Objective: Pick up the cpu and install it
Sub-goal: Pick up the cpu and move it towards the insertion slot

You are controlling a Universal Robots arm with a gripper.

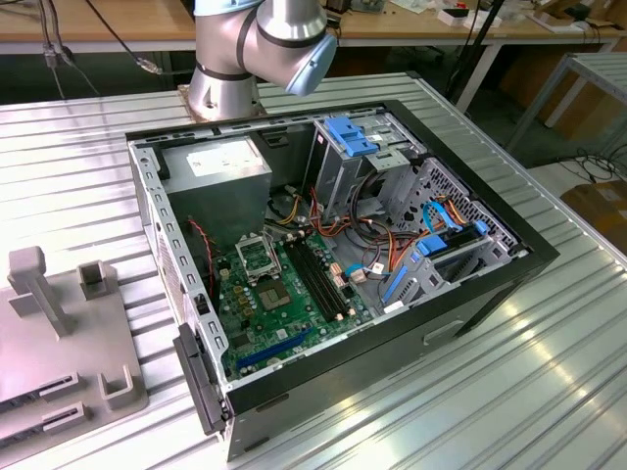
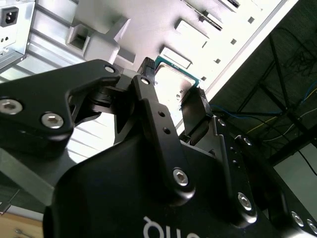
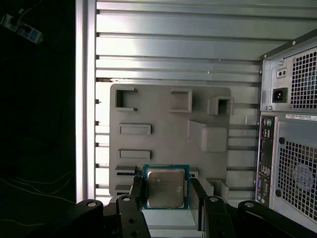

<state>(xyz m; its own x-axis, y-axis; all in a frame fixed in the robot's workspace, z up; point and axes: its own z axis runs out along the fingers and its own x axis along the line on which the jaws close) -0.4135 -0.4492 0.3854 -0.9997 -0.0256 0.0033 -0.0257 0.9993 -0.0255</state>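
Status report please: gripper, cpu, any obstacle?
Gripper at the cpu, holding it. Cpu over the grey tray, outside the computer case. No obstacle seen around it.

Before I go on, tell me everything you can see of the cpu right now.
The cpu is a small flat square chip: a dull silver-grey metal lid on a thin green board that shows as a rim around it. It is held flat, lid up, above one edge of the grey fixture plate, between the fingers of the claw. The claw grips it by its edges.
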